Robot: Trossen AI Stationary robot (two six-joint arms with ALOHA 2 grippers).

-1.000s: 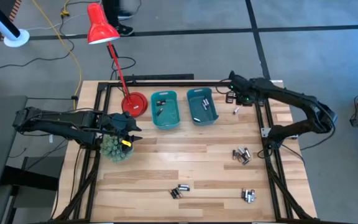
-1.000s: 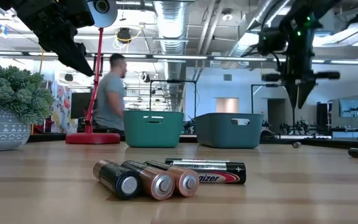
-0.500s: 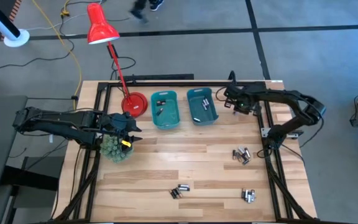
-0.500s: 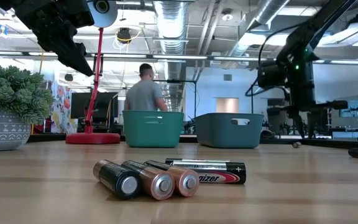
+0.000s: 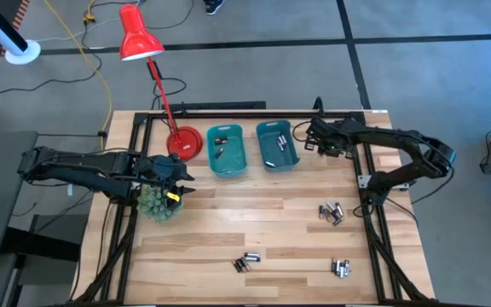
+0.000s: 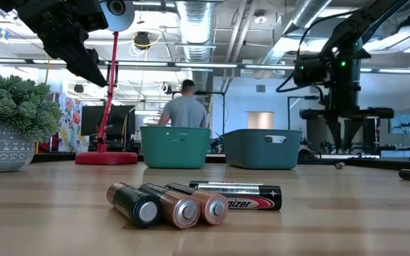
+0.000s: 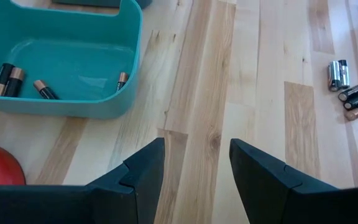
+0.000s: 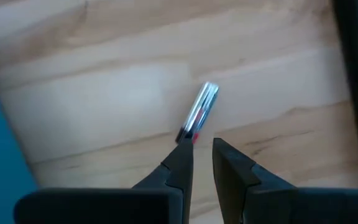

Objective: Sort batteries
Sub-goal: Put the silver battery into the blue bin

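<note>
A single silver battery (image 8: 199, 113) lies loose on the wooden surface (image 5: 262, 222) near the far right corner, just right of the darker teal bin (image 5: 277, 145), and the right hand (image 8: 202, 155) hangs over it with its fingers a narrow gap apart, the tips at the battery's near end; whether they touch it I can't quite make out. From the middle of the surface that spot sits at about one o'clock. More batteries lie in loose clusters: one clump (image 5: 331, 213) at about three o'clock, another (image 5: 341, 268) at about four, and a third (image 5: 246, 263) at about six, close to the front edge. A few cells rest inside the lighter teal bin (image 5: 226, 150), which stands at twelve o'clock beside the darker one. The left hand (image 5: 180, 177) hovers at about nine o'clock over a spiky green plant (image 5: 157, 203), its fingers spread apart and holding nothing. A red desk lamp (image 5: 140, 43) stands with its round base at about eleven o'clock. Beyond the surface a person (image 6: 187, 110) stands with their back turned.
</note>
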